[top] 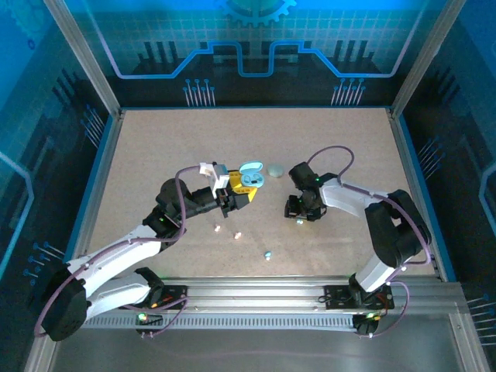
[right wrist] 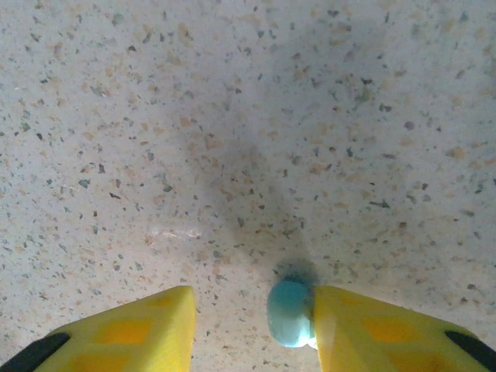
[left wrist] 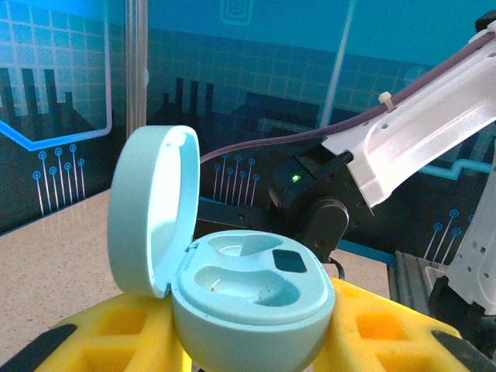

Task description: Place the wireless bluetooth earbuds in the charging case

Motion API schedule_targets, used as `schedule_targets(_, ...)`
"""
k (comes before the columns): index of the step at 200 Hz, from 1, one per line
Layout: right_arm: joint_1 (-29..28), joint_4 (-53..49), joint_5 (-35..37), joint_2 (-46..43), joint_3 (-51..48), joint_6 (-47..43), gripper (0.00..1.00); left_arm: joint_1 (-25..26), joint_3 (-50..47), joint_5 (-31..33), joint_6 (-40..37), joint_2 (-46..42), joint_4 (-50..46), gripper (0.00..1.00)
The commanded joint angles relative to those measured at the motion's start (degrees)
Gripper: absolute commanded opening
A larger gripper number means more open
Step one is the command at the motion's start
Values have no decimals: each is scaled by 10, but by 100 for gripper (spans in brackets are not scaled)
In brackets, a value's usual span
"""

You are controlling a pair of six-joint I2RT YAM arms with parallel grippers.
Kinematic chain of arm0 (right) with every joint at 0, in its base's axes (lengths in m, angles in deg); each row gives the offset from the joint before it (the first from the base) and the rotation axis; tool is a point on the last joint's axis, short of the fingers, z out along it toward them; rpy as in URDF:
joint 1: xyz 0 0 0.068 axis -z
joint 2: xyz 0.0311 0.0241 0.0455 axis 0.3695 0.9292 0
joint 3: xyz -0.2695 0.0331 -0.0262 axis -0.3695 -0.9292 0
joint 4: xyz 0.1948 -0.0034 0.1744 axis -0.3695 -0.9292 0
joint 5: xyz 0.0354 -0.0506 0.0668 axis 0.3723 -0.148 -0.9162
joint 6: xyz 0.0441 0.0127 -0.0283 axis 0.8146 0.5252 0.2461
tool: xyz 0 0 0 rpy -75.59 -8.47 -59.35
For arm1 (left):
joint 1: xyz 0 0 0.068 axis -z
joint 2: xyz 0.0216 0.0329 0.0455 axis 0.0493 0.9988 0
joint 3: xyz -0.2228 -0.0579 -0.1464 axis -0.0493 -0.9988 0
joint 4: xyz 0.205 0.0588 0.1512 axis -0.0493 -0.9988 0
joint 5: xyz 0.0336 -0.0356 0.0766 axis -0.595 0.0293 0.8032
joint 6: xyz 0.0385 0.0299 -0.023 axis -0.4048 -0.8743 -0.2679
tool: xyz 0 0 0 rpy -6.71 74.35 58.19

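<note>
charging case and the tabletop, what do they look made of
The charging case is likely moulded plastic: pale mint, with a smooth satin finish, soft highlights and rounded, seamless edges. The tabletop looks like a speckled composite or laminate, matte beige with dark and tan flecks; which of the two is unclear.

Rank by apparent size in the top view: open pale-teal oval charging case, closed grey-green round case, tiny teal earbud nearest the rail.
1. open pale-teal oval charging case
2. closed grey-green round case
3. tiny teal earbud
</note>
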Motion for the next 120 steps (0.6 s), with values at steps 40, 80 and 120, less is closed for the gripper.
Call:
schedule_targets(40, 4, -53, 27, 29, 35, -40, 40, 1, 12, -2, -14, -13, -2, 27)
schedule_targets(80, 3, -83, 32, 50, 53, -78, 36, 1, 14, -2, -14, -11, -1, 27)
schedule_targets(120, 4, -85, 31, 63, 62, -87, 34, 1, 15, -2, -13, -10, -2, 27)
